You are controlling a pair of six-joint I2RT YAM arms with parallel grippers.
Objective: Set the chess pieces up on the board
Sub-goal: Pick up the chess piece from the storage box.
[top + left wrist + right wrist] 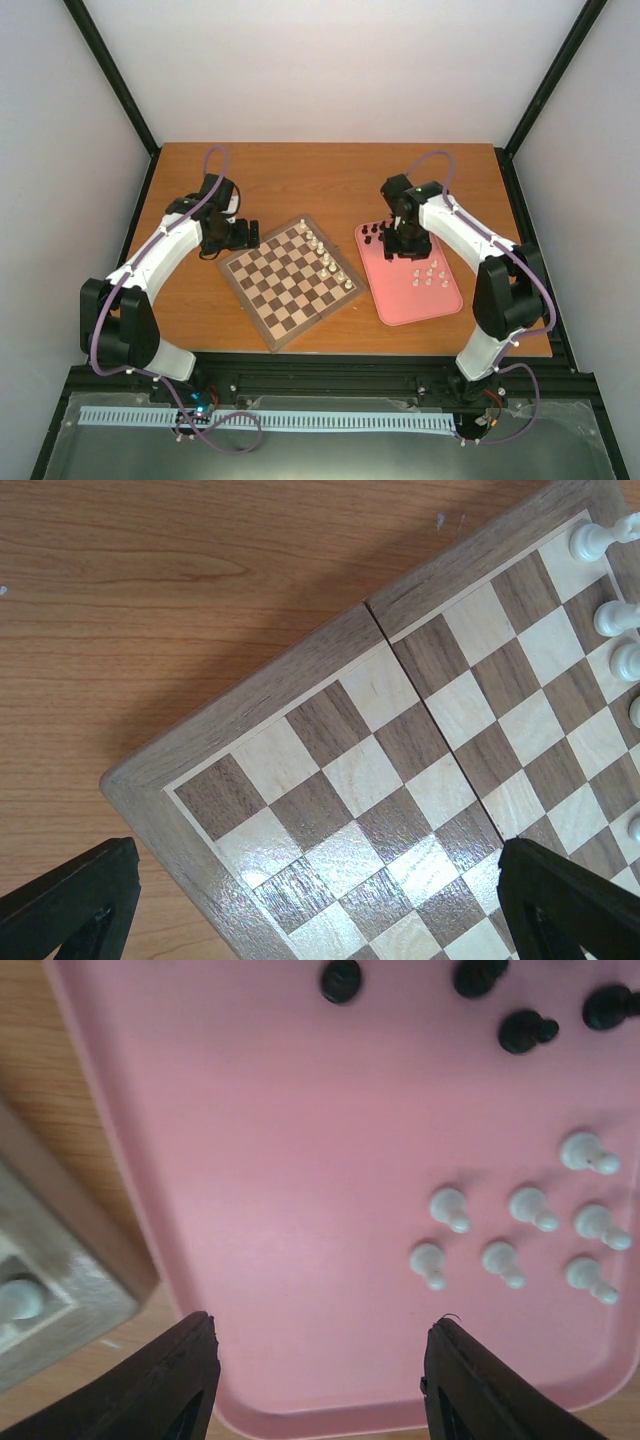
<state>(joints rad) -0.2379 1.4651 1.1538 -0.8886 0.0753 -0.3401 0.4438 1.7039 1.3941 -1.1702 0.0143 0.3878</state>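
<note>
Chess pieces (pixel 527 1205) below right gripper (pixel 322 1328)

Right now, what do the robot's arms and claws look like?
The left arm and right arm have white shells, black joints and a purple cable looping alongside. The left claw and right claw each have two black, wedge-shaped fingers.

My pincer (pixel 315 895) hangs spread wide over a corner of the board (pixel 330 770), with nothing between its fingers. The board's brown border lies on the wooden worktop (pixel 150 590). Cream-white chess pieces (pixel 612 617) stand in a line at the right edge of my view.
</note>
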